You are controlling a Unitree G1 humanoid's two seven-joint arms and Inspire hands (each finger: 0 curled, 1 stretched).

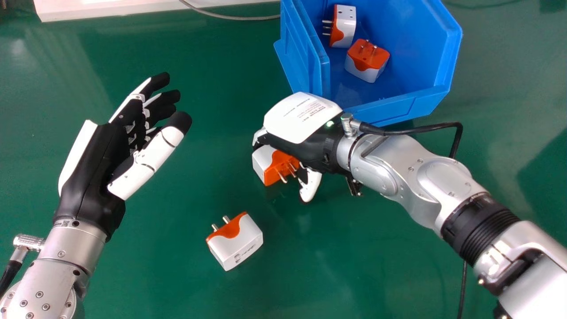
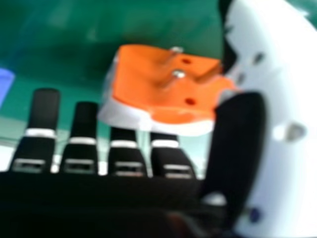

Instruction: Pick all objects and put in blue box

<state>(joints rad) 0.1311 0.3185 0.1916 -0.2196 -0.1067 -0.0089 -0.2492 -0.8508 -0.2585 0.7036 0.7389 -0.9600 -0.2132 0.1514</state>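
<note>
1. At about ten o'clock in the head view, the black and white left robot hand [image 1: 99, 164] hangs with fingers loosely straight and thumb well apart, holding nothing.
2. Next along, a white block-shaped plug adapter with an orange pin face [image 1: 239, 246] lies on the green, glossy worktop [image 1: 168, 274], its metal pins pointing towards eleven o'clock. It is unpicked.
3. At one o'clock from that one, a second orange-and-white adapter [image 1: 265, 165] sits between the fingers and thumb of the black and white right robot hand [image 1: 301, 117]. That hand is fairly wide, fingers nearly straight; I can't tell whether they touch the adapter, and no firm grip shows.
4. The blue plastic box [image 1: 398, 108] stands between one and two o'clock from the second adapter. Inside are a white adapter with an orange end [image 1: 347, 26], pins towards nine o'clock, and a fourth orange-topped adapter [image 1: 366, 62].
5. I judge the step in hand to be grasping the third of four. Next, thumb and fingers need to close on its sides, clear of the pins, then lift it over the box wall.
</note>
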